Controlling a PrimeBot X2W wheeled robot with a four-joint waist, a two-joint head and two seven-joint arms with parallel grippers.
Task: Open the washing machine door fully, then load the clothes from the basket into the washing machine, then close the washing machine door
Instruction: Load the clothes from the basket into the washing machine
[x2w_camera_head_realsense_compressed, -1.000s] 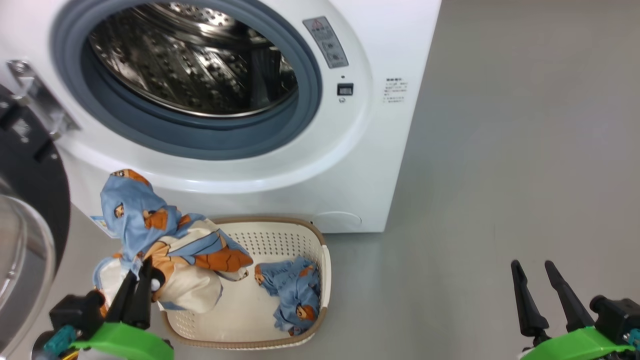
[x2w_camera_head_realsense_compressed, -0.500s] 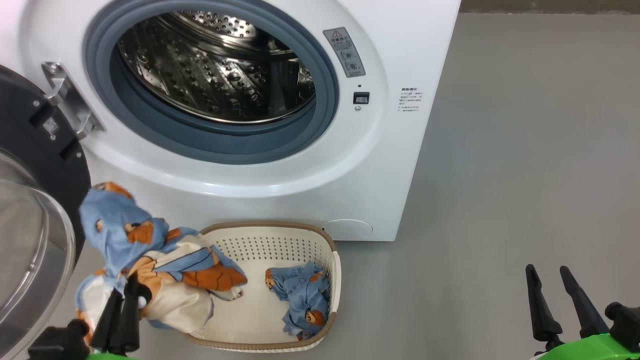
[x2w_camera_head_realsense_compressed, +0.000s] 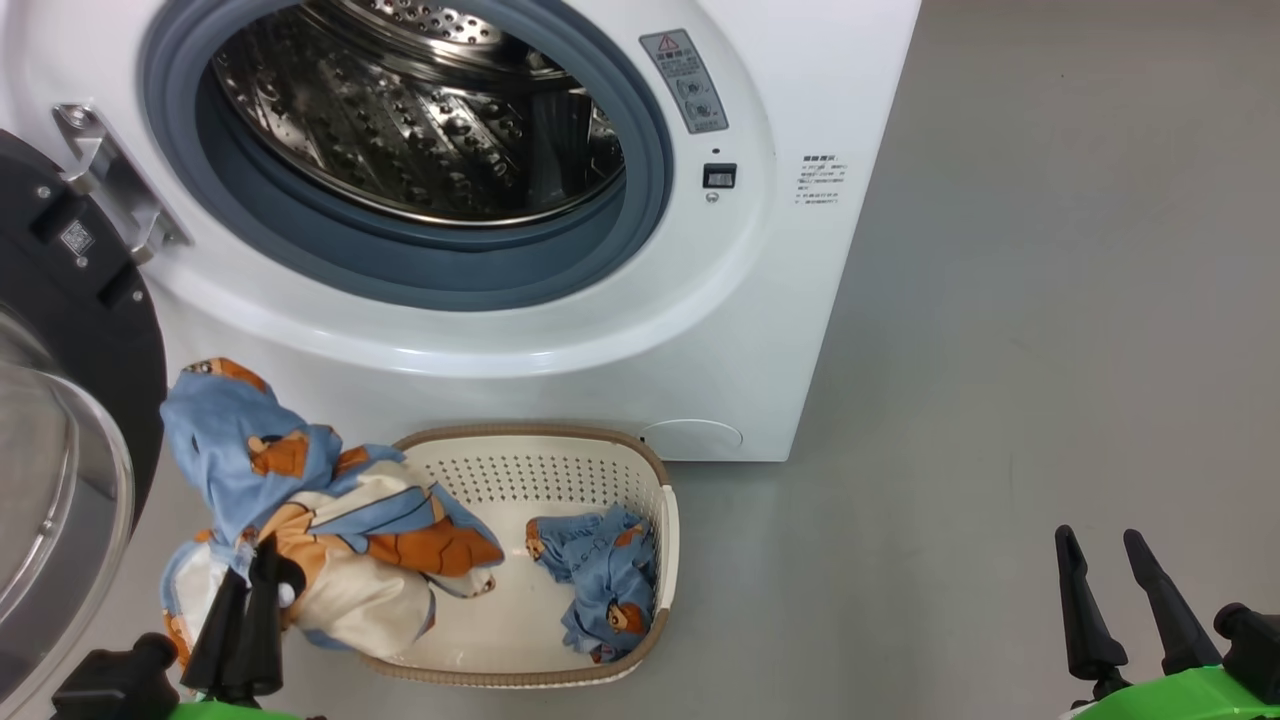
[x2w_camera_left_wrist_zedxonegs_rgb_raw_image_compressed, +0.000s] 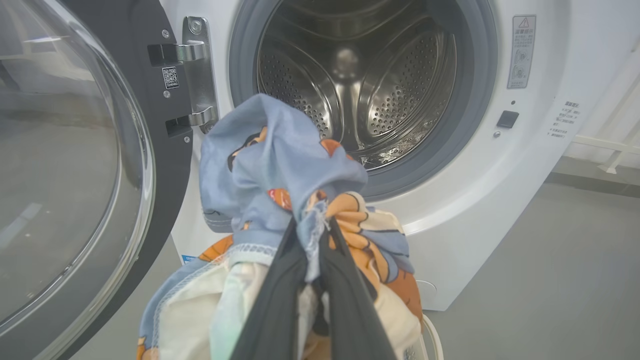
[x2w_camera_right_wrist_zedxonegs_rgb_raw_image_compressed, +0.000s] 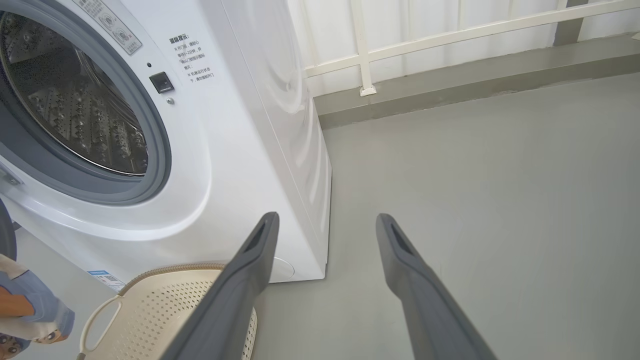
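- Your left gripper (x2w_camera_left_wrist_zedxonegs_rgb_raw_image_compressed: 311, 232) is pinched almost closed on a light-blue bear-print garment (x2w_camera_head_realsense_compressed: 330, 510). The fabric squeezes out between the two dark fingers, and its beige lining hangs below them.
- That garment is lifted over the left end of the basket (x2w_camera_head_realsense_compressed: 560, 470). Its top is bunched up in front of the washing machine (x2w_camera_head_realsense_compressed: 780, 330), lower than the drum opening.
- Your right gripper (x2w_camera_head_realsense_compressed: 1098, 545) has its jaws spread wide and holds nothing. It hovers over the bare grey floor (x2w_camera_head_realsense_compressed: 1050, 300), well to the right of the machine.
- The basket sits on the floor just in front of the machine. A second, smaller blue bear-print garment (x2w_camera_head_realsense_compressed: 600, 585) lies crumpled against its right wall.
- The steel drum (x2w_camera_head_realsense_compressed: 400, 130), ringed by the grey-blue gasket (x2w_camera_head_realsense_compressed: 420, 275), shows you bare perforated walls.
- The washing machine door (x2w_camera_head_realsense_compressed: 90, 330) stands swung open at the left on its metal hinge (x2w_camera_left_wrist_zedxonegs_rgb_raw_image_compressed: 197, 75), with the glass bowl (x2w_camera_head_realsense_compressed: 50, 500) bulging toward you.
- Writing:
  - A grey warning label (x2w_camera_head_realsense_compressed: 685, 80) with a red triangle sits right of the opening, and its print is too small to read.
  - A few lines of small print (x2w_camera_head_realsense_compressed: 820, 180) near the front's right edge can't be read either.
  - A small QR sticker (x2w_camera_left_wrist_zedxonegs_rgb_raw_image_compressed: 170, 77) sits on the door's black rim beside the hinge.
  - A blue label sticker (x2w_camera_right_wrist_zedxonegs_rgb_raw_image_compressed: 105, 277) sits low on the machine's front, and its text is unreadable.
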